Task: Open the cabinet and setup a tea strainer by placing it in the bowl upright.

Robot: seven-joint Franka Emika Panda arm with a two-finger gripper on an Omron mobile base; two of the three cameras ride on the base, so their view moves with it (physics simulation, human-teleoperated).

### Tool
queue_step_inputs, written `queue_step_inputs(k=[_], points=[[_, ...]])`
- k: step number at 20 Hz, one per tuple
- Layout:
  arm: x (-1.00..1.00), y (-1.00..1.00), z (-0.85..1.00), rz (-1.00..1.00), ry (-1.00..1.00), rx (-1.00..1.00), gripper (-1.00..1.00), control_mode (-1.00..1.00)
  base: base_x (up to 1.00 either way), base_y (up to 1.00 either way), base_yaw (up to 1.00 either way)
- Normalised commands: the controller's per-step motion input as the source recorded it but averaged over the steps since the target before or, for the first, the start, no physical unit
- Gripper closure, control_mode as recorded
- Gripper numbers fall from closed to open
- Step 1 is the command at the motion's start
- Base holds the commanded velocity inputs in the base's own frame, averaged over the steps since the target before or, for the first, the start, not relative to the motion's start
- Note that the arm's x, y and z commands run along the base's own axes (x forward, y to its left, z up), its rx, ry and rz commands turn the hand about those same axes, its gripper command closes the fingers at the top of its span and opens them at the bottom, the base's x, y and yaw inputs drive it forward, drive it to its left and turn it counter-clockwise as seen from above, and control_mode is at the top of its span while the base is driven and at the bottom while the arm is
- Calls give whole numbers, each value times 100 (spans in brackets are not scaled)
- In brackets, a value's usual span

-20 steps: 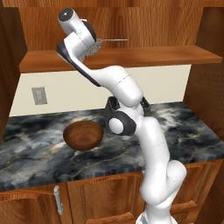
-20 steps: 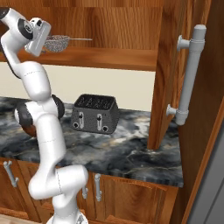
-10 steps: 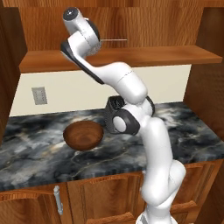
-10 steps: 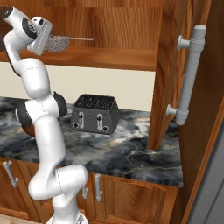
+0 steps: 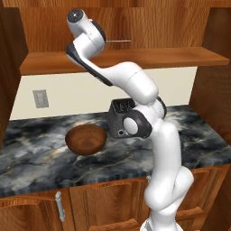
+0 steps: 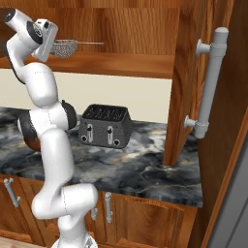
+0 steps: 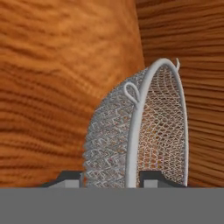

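A: Cabinet [image 6: 193,72] door stands open. Tea strainer [image 6: 64,48] sits on the shelf [image 5: 135,57], gripper [image 7: 111,175] at its rim, a finger [image 7: 70,178] either side; firm pinch or not, I cannot tell.

B: Risks?

A: Mesh could slip or tip; its wire handle, pointing three o'clock, might snag. Bowl [image 5: 85,139] waits on the counter [image 5: 45,155], well below.

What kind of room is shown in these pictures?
Most likely a home kitchen, a rendered one. A grey toaster stands on a dark marble counter, a wooden bowl sits nearby, and reddish wood cabinets hang above, one cabinet open with a tea strainer on its shelf.
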Motion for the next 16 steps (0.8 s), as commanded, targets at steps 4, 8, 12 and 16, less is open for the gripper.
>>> queue_step_inputs(k=[4,8,12,16], points=[[0,0,0,0,0,0,100,-100,0,0,0],[0,1,0,0,-3,-9,100,-100,0,0,0],[-12,7,3,0,-7,-20,100,-100,0,0,0],[-54,28,14,0,-5,-16,100,-100,0,0,0]])
